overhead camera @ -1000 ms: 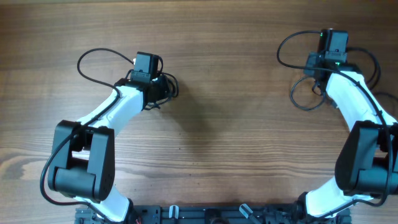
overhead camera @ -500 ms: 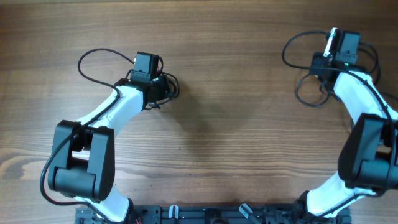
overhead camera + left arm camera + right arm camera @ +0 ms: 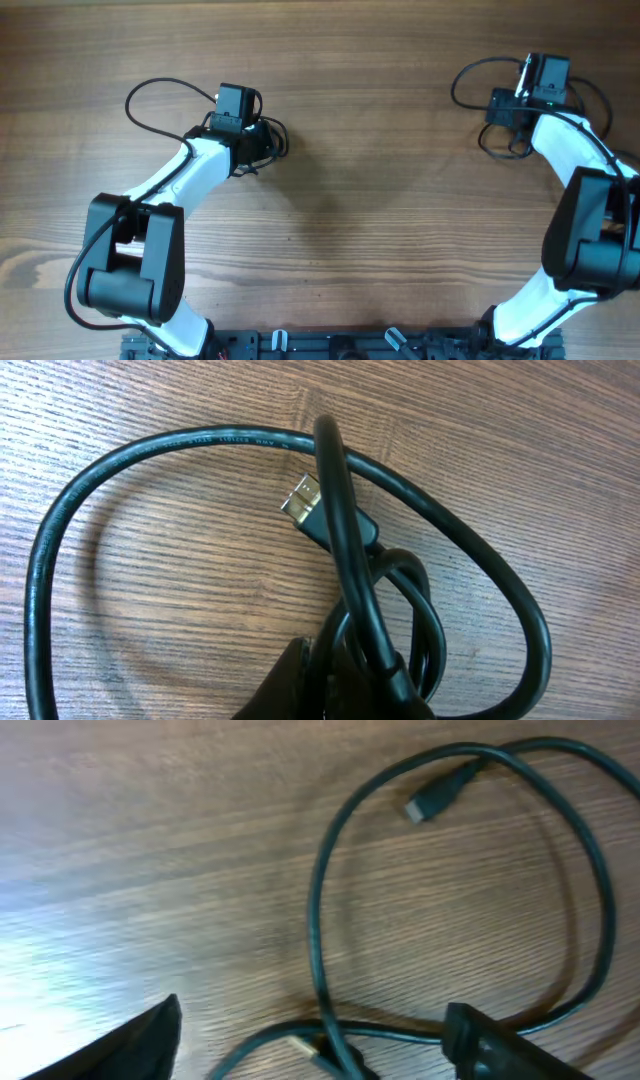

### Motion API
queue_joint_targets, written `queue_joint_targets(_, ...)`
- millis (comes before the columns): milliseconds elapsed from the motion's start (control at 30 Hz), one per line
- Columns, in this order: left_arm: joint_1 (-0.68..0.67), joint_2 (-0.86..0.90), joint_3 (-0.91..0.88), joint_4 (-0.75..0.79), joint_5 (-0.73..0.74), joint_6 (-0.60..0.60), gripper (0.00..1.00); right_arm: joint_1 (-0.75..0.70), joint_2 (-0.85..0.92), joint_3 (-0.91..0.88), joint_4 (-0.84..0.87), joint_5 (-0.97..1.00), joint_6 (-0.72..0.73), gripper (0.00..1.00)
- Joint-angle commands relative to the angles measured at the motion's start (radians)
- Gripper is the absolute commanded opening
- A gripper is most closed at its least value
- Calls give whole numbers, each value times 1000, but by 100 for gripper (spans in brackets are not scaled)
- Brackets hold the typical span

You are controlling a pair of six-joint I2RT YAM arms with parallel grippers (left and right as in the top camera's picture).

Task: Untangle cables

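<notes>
Two black cables lie apart on the wooden table. The left cable (image 3: pixel 140 92) curves in a wide loop (image 3: pixel 90 490), its silver plug (image 3: pixel 303 501) resting beside a small knot of turns. My left gripper (image 3: pixel 345 682) (image 3: pixel 257 140) is shut on that cable at the knot. The right cable (image 3: pixel 468 78) is thinner and lies in loose crossing loops (image 3: pixel 322 900), with one plug (image 3: pixel 432 799) far out and another plug (image 3: pixel 302 1046) near my jaws. My right gripper (image 3: pixel 315 1055) (image 3: pixel 510 112) stands open astride the crossing, its fingers (image 3: pixel 495 1042) wide apart, gripping nothing.
Bare wood grain table (image 3: pixel 380 200) stretches between the two arms. Both arm bases (image 3: pixel 130 280) stand at the near edge, with a black rail (image 3: pixel 340 345) along the front. Thicker arm wiring (image 3: pixel 600 100) loops at the far right.
My right gripper has opened, after shifting right and then a little back left. The right cable's lower loop has drawn in. The left arm has held still.
</notes>
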Motion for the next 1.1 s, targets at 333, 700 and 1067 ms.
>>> queue_joint_targets(333, 11, -6, -4, 63, 370, 215, 4, 43, -99, -3, -218, -778, 233, 99)
queue_joint_targets(700, 136, -6, -4, 61, 943, 445, 4, 256, -99, -3, -331, -904, 172, 99)
queue_joint_targets(1067, 146, -6, -4, 33, 1138, 599, 4, 445, -99, -3, -148, -1062, 186, 99)
